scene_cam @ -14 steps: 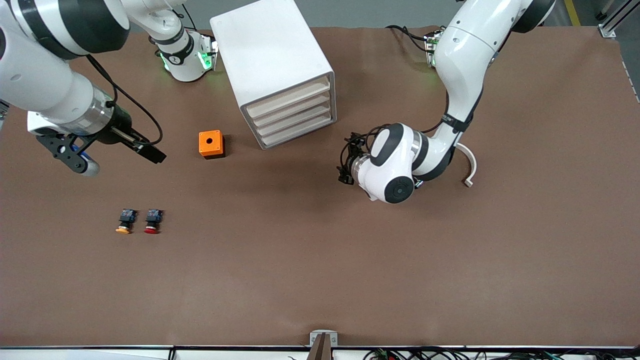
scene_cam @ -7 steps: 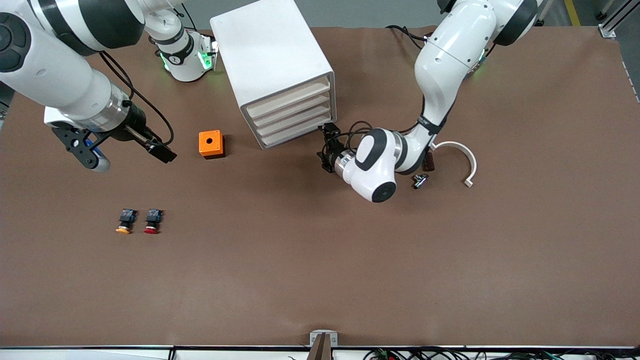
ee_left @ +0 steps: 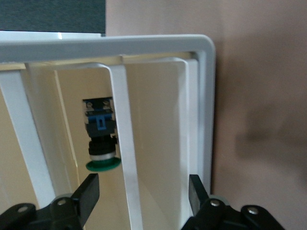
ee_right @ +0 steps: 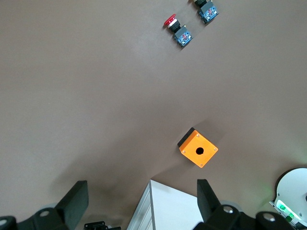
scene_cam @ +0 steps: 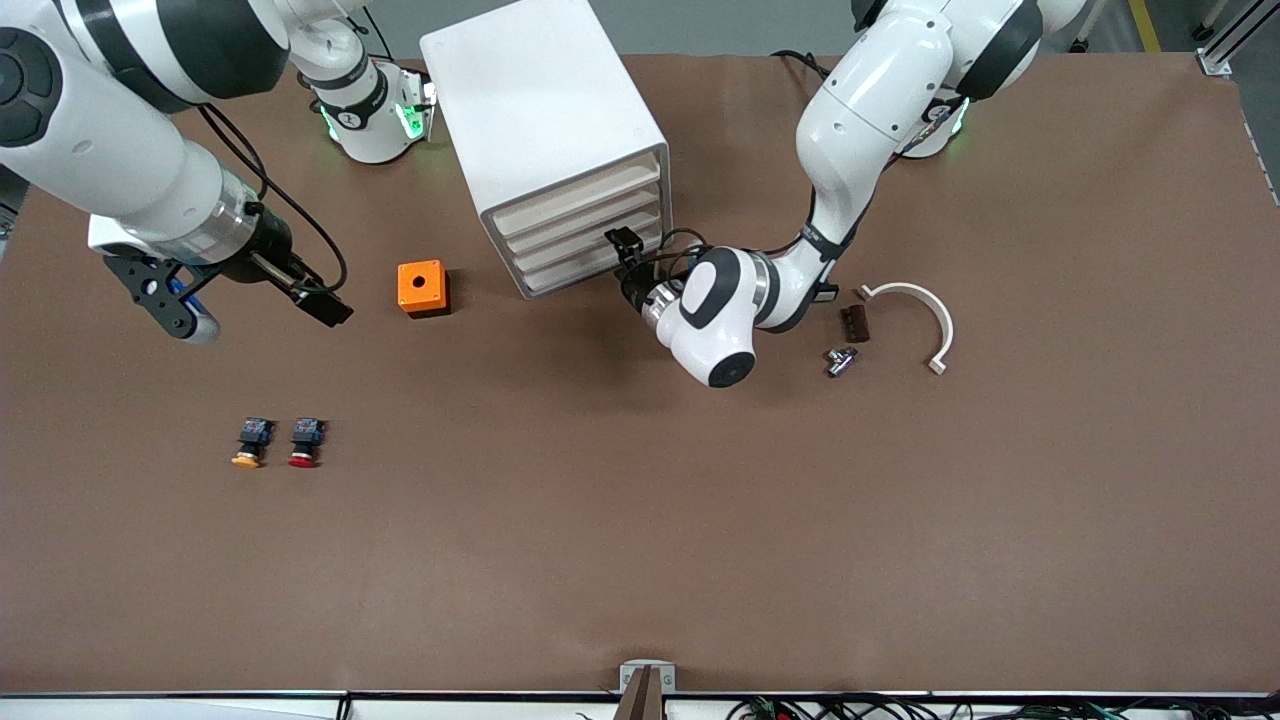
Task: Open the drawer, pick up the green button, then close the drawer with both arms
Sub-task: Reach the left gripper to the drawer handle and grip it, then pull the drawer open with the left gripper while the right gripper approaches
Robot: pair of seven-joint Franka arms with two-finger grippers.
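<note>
The white cabinet (scene_cam: 540,110) stands near the robots' side of the table, with its four white drawers (scene_cam: 585,225) all shut. My left gripper (scene_cam: 628,258) is open right in front of the lower drawer fronts, at their end toward the left arm. In the left wrist view its fingers (ee_left: 89,189) straddle a white drawer edge (ee_left: 125,143). The green-capped button (ee_left: 100,143) shows inside a drawer there; it is hidden in the front view. My right gripper (scene_cam: 245,300) is open and empty above the table toward the right arm's end, also seen in its wrist view (ee_right: 143,196).
An orange box (scene_cam: 422,288) with a hole sits beside the cabinet (ee_right: 163,206). Yellow-capped (scene_cam: 250,442) and red-capped (scene_cam: 305,442) buttons lie nearer the front camera. A brown block (scene_cam: 855,322), a small metal part (scene_cam: 840,360) and a white curved piece (scene_cam: 925,310) lie near the left arm.
My left arm has swung toward the cabinet, bringing its gripper from over the open table up to the drawer fronts. The right arm shifted slightly, then held still.
</note>
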